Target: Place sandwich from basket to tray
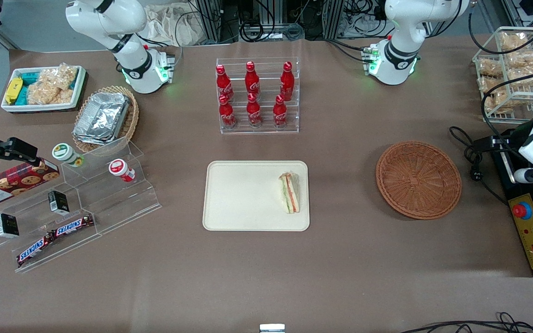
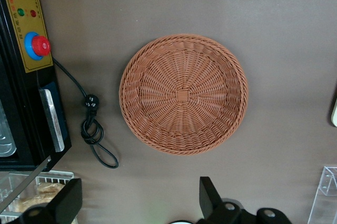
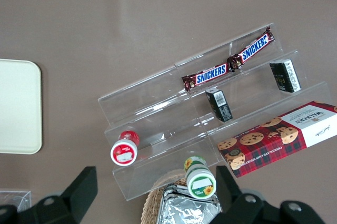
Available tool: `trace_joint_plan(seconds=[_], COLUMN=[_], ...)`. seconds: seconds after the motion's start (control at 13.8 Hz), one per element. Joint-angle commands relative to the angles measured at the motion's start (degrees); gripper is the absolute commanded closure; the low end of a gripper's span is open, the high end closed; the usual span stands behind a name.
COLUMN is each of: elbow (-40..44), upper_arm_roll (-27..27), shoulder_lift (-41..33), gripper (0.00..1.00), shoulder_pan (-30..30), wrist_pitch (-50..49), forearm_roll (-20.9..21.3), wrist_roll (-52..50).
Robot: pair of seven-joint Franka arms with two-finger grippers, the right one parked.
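We've got the sandwich [image 1: 289, 193] lying on the tray [image 1: 238, 203], at the edge nearest the basket [image 1: 418, 179]. The basket sits beside the tray, toward the working arm's end of the table [image 1: 340, 268]. The bottle rack [image 1: 258, 97] stands farther from the front camera than the tray. The gripper [image 2: 139, 208] hangs above the table by the basket, fingers spread apart.

Gripper [image 2: 139, 203] fingertips visible in lower part of frame, tray [image 2: 334, 112] mostly out of view

Six red cola bottles [image 1: 253, 95] stand in a clear tiered rack. Two Snickers bars [image 1: 53, 238] lie on an acrylic step stand [image 1: 86, 203]. Foil trays [image 1: 102, 116] sit in a tan wicker basket [image 1: 130, 121].
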Motion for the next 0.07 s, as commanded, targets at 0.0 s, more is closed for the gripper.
trace_joint_plan(seconds=[0.0], elbow=[1.0], upper_arm_roll=[0.1], shoulder_lift=[0.2], gripper=[0.0], shoulder_pan=[-0.8], wrist_pitch=[-0.7], forearm_roll=[1.2], wrist_roll=[0.4])
